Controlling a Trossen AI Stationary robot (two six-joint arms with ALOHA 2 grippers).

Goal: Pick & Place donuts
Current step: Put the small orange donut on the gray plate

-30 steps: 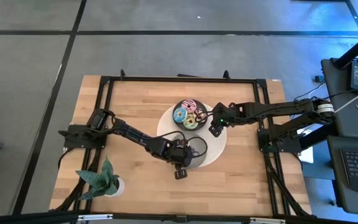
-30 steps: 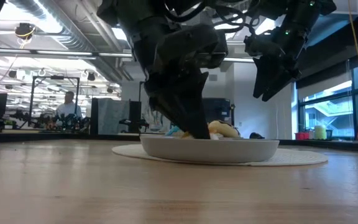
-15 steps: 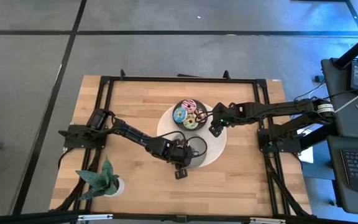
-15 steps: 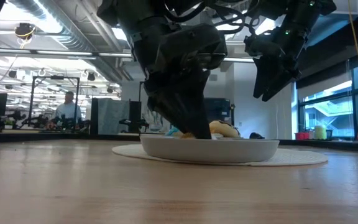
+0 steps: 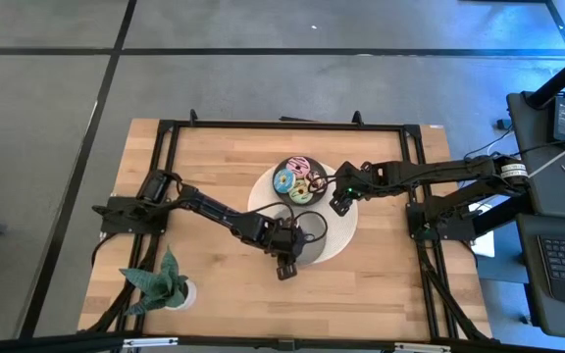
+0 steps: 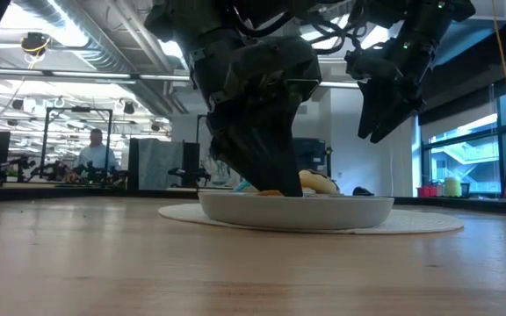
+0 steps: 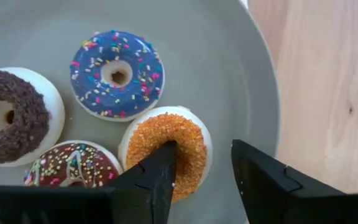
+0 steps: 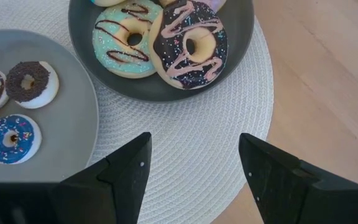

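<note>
In the left wrist view we see the left gripper (image 7: 201,168) low over the light grey round dish (image 7: 241,74), fingers parted around one side of the orange sugar-crusted mini ring donut (image 7: 168,149) at lower centre: one fingertip sits in its hole, the other outside its rim. They straddle the ring but have not visibly closed, which suits either a pinch or a release. Beside it in that dish lie a blue sprinkled mini donut (image 7: 117,73), a brown-topped one (image 7: 11,115) and a chocolate sprinkled one (image 7: 73,165).

The right gripper (image 8: 191,165) hangs open and empty above the white woven mat (image 8: 185,149), presumably waiting, with the dark grey dish (image 8: 241,37) of larger donuts, mint green (image 8: 126,43) and chocolate (image 8: 191,43), at the frame's top.

Compared with a second ago, the left gripper has opened partway without shifting; the right has not moved.
</note>
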